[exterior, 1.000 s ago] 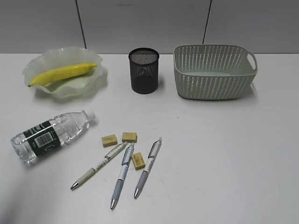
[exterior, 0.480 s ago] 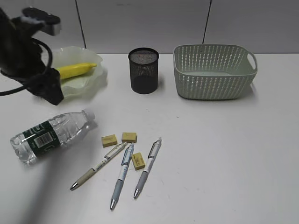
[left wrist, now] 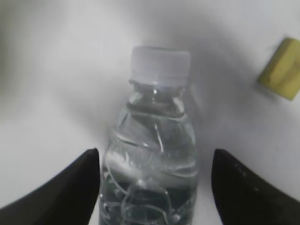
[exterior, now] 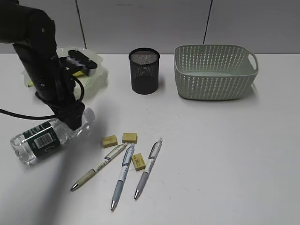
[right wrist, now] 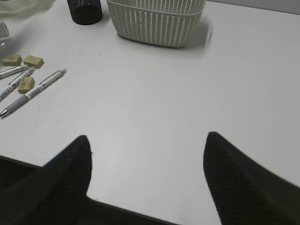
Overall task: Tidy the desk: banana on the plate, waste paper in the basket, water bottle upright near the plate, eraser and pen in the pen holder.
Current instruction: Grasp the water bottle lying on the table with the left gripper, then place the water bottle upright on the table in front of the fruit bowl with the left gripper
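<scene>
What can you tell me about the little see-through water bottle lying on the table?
The small clear plastic water bottle lies on its side on the white desk, white cap pointing toward the back right. It has a dark green label with a barcode and looks empty. The open left gripper straddles its shoulder, one black finger on each side; whether they touch the bottle cannot be told. It sits in front of the pale green wavy plate, left of the yellow erasers.
</scene>
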Robot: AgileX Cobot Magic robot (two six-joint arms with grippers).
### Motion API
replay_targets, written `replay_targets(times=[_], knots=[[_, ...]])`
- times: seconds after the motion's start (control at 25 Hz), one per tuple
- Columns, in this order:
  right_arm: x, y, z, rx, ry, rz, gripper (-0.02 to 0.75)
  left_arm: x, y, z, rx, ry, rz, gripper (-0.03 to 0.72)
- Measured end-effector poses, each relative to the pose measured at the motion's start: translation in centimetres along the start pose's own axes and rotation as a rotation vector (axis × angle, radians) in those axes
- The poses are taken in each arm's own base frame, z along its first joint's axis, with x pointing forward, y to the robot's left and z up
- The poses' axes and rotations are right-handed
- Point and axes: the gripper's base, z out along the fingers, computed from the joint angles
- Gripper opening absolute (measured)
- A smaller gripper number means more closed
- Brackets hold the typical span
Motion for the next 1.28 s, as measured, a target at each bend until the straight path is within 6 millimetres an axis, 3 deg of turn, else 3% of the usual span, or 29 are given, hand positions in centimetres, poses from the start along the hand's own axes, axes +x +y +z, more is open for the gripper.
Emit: replay_targets(times=[0.2,0.64,0.84,1.08,1.28], knots=[[0.0,0.0,0.0,0.000,0.000,0.000,0.582,-0.7,0.3,0.3,-0.024,-0.061,0.000,0.557],[0.0,0.0,0.0,0.000,0.000,0.000,0.582,-0.6,0.2,4.2,0.005,0.032,0.010,0.585],[0.0,0.0,0.0,0.000,-0.001,0.000,0.582,-0.3,0.3,4.5,-0.001,0.069,0.015,0.483],[0.0,0.0,0.0,0.000,-0.001,0.000,0.582,-0.1,-0.1,3.5,0.034,0.078,-0.017,0.485],[0.0,0.0,0.0,0.000,-0.001,0.000,0.582,-0.3,-0.7,-1.1,0.071,-0.062,-0.087,0.485]])
